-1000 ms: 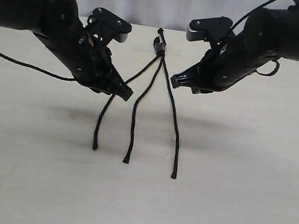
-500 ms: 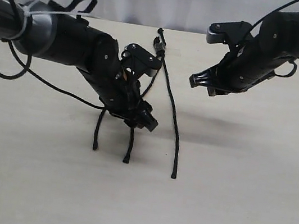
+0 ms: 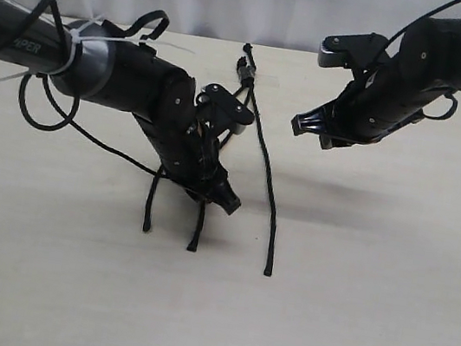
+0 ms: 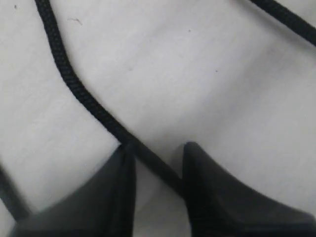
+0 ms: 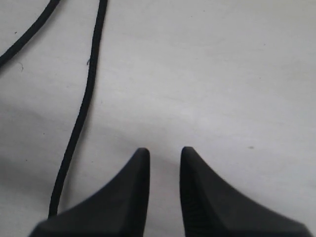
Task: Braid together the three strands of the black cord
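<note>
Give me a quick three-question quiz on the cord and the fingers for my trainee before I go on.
1. True or false: the right gripper holds a strand.
2. Which strand runs between the left gripper's fingers? A the middle strand, B the rightmost in the exterior view, C none.
3. How many of the three strands end in a free tip on the table?
Key: 1 false, its fingers are open with nothing between them. 2 A. 3 three.

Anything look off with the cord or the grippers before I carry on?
Nothing stands out. The black cord lies flat on the table, its three strands spread apart, unbraided and untangled. The left gripper sits low and open with one strand between its jaws; the right gripper hangs open and empty.
</note>
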Robot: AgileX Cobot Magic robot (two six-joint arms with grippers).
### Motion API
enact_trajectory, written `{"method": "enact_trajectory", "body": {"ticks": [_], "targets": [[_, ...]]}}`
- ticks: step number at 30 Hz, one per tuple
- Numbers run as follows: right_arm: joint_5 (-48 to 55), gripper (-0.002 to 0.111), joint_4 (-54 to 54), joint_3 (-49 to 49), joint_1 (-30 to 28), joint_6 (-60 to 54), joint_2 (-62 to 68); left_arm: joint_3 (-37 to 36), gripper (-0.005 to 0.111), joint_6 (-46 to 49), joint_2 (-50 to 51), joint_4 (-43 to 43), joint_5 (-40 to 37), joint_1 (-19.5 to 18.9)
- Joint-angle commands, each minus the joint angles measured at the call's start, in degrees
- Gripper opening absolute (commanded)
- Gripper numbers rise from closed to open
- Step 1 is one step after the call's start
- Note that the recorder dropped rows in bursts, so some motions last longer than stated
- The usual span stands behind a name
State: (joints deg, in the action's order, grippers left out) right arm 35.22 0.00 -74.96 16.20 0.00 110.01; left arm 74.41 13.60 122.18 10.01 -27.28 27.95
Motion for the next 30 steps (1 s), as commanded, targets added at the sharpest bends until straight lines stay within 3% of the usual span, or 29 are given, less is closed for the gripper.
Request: {"method": "enact_trajectory", "body": {"ticks": [1,9,15,21,25,30], "targets": [[0.1,0.022,-0.4,-0.3,-0.1,0.0,-0.2,0.5,0.002,1.1,0.3,-0.3,-0.7,0.1],[0.0,0.022,-0.4,-0.3,-0.1,0.0,-0.2,4.0,0.000,1.1,-4.4,-1.7,-6.7,-1.2],[-0.3,0.022,-0.4,-0.3,-0.1,-0.3,-0.2,4.3,0.000,1.1,-11.7,-3.0,-6.2,-9.4],[-0.8,0.022,-0.4,-0.3,-0.1,-0.3,-0.1,3.5,0.000,1.1,-10.5,-2.1,-9.6,-19.7],[-0.9,0.022,-0.4,-0.3,-0.1,-0.3,-0.1,1.9,0.000,1.1,-7.7,-1.7,-6.8,-22.0],[-0.9,0.022,-0.4,-0.3,-0.1,-0.3,-0.1,1.6,0.000,1.1,-3.8,-1.8,-3.6,-21.9]]}}
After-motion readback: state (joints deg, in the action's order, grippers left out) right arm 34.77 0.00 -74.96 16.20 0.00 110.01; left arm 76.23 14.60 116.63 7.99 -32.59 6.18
